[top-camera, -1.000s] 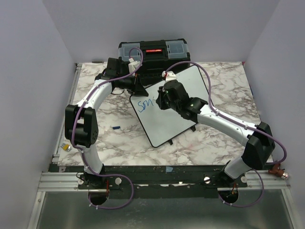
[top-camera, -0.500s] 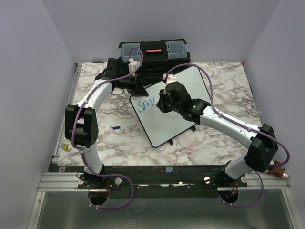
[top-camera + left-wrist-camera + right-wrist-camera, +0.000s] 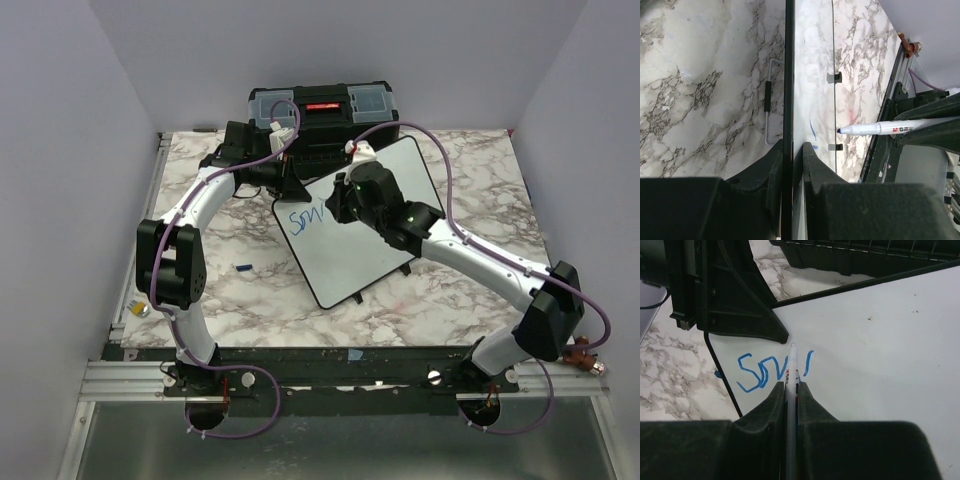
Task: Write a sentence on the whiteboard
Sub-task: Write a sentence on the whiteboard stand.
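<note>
Right pincer (image 3: 791, 386) clamps the marker (image 3: 792, 365) and has risen slightly from the whiteboard (image 3: 880, 340), leaving one stroke after the letters; I judge the sentence (image 3: 765, 371), reading "Sm" plus that stroke, barely begun. Left pincer (image 3: 792, 147) pinches the board's rim on the table (image 3: 250, 300).

A white counter (image 3: 470, 170) of grey-veined marble pattern carries everything. Near its middle, a glossy white rectangular whiteboard (image 3: 350, 255) with a thin black rim sits on small black feet, turned at a slant. A black plastic toolbox (image 3: 322, 105) with clear lid compartments stands just behind the whiteboard. A small dark-blue piece (image 3: 243, 267) lies left of the whiteboard. Farther left, at the counter's edge, rests a tiny yellowish object (image 3: 140, 309), too small to identify.
</note>
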